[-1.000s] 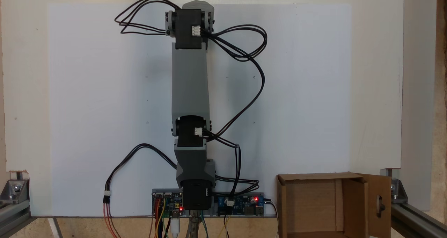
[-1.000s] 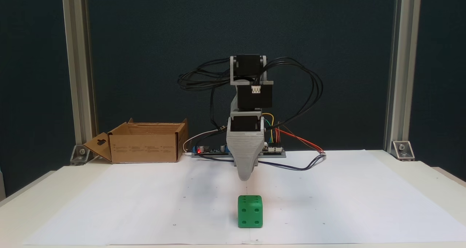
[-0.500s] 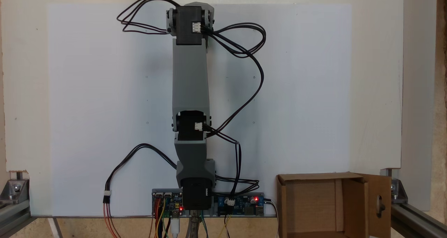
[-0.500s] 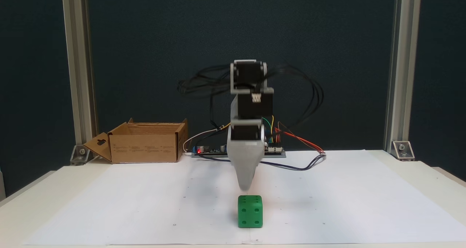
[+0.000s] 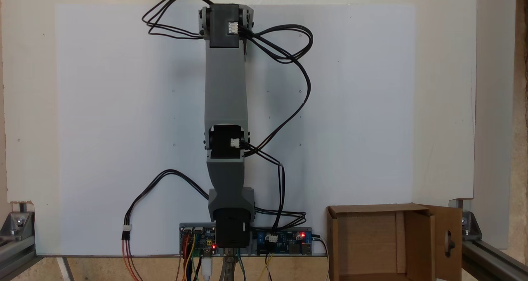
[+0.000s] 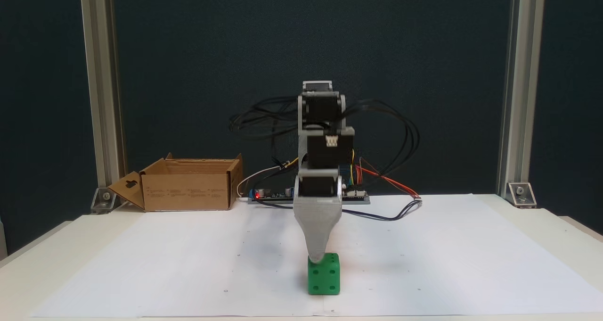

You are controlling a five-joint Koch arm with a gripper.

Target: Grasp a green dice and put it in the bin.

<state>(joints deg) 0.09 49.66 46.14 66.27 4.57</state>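
One grey tip of the pincer [image 6: 316,259] overlaps the green dice's [image 6: 324,279] top edge on the white paper [image 6: 188,264]; its opening cannot be told. Bin [image 6: 188,189] sits well apart.

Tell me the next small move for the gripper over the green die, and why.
Probably ease straight down a little further. In a fixed view the gripper has one grey tip at the top rear edge of the green die, which sits on the white paper, not yet gripped. Whether the jaws are open cannot be told, so confirm they straddle the die before closing.
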